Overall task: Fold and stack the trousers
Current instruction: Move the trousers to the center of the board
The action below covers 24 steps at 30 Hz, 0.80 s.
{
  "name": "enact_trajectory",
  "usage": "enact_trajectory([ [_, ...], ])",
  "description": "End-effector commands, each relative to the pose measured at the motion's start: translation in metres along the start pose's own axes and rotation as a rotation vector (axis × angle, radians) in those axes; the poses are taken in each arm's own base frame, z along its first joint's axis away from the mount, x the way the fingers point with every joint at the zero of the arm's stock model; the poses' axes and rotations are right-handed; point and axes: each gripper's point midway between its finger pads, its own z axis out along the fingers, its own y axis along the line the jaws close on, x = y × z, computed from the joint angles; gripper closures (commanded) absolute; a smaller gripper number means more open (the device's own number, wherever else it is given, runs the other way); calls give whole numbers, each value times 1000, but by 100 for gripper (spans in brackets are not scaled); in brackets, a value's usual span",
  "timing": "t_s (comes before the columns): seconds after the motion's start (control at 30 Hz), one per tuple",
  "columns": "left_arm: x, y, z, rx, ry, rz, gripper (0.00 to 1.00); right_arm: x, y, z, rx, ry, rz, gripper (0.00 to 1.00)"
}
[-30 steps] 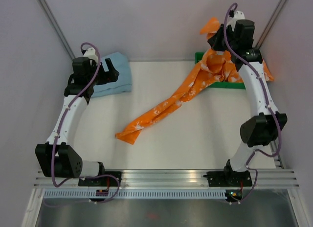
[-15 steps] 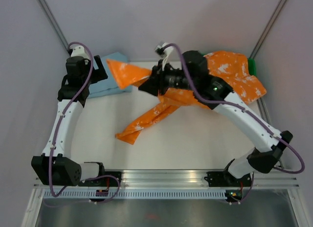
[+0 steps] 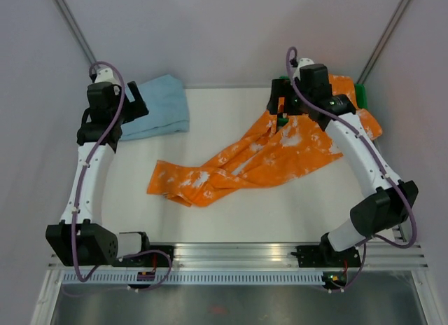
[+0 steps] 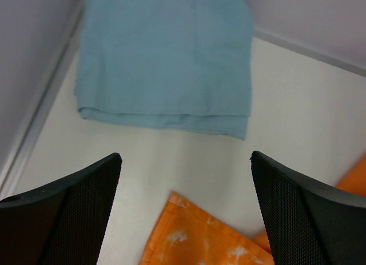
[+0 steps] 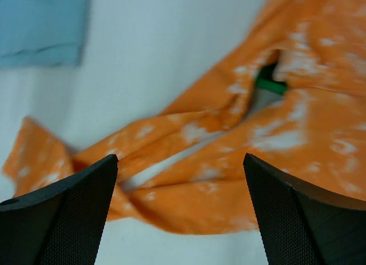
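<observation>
I logged orange trousers point(image 3: 259, 160) sprawled beneath my right gripper point(image 5: 180, 157), fingers point(image 5: 57, 219) parted and empty, left gripper point(image 4: 186, 155) likewise spread, folded blue trousers point(image 4: 166, 59) beyond.

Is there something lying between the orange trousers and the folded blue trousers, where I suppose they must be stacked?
Nothing visible does. In the left wrist view only bare table separates the orange trousers from the folded blue trousers. The left pincer hangs open above that gap.
</observation>
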Motion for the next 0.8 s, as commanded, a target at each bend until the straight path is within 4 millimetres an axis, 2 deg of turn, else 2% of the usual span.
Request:
enact_trajectory([
  [0.0,-2,-72,-20,424,7,76,0,-9,-100,-13,410,-28,72,2],
  [0.03,7,-83,-23,488,38,73,0,-4,-123,-3,467,-7,125,2],
  [0.07,19,-94,-21,520,72,80,0,-2,-162,-8,556,-13,199,2],
  [0.13,42,-111,-23,569,147,102,0,0,-207,-5,629,-58,334,2],
  [0.17,54,-115,-18,579,190,106,0,7,-250,-16,697,-76,415,2],
  [0.2,69,-123,-20,600,234,118,0,3,-271,-16,726,-111,443,2],
  [0.23,79,-130,-22,638,266,124,0,2,-296,-27,769,-133,456,2],
  [0.27,92,-141,-25,675,303,138,0,-10,-310,-28,776,-184,436,2],
  [0.3,104,-147,-27,704,333,147,0,-11,-323,-23,782,-185,414,2],
  [0.33,111,-154,-29,734,346,161,0,-23,-335,-26,782,-199,334,2],
  [0.37,123,-165,-32,767,372,180,0,-39,-341,-20,753,-238,283,2],
  [0.4,129,-170,-31,782,378,184,0,-35,-353,-5,747,-214,251,2],
  [0.43,134,-174,-30,787,386,184,0,-51,-364,-7,755,-248,228,2],
  [0.47,139,-179,-29,795,396,182,0,-57,-373,-3,743,-254,228,2],
  [0.5,147,-181,-25,790,421,166,0,-41,-390,21,714,-203,259,2],
  [0.53,150,-182,-22,787,426,160,0,-65,-405,11,701,-259,276,2],
  [0.57,153,-181,-18,771,434,159,0,-42,-419,33,675,-190,328,2],
  [0.6,160,-181,-13,756,454,158,0,-38,-427,38,681,-174,339,2],
  [0.63,164,-180,-10,744,465,162,0,-44,-435,35,695,-181,329,2],
  [0.67,169,-179,-9,734,478,169,0,-30,-445,42,720,-128,300,2],
  [0.73,178,-175,-3,702,500,186,0,-15,-451,48,727,-89,269,2],
  [0.77,181,-176,-2,697,511,187,0,-14,-455,50,729,-98,245,2],
])
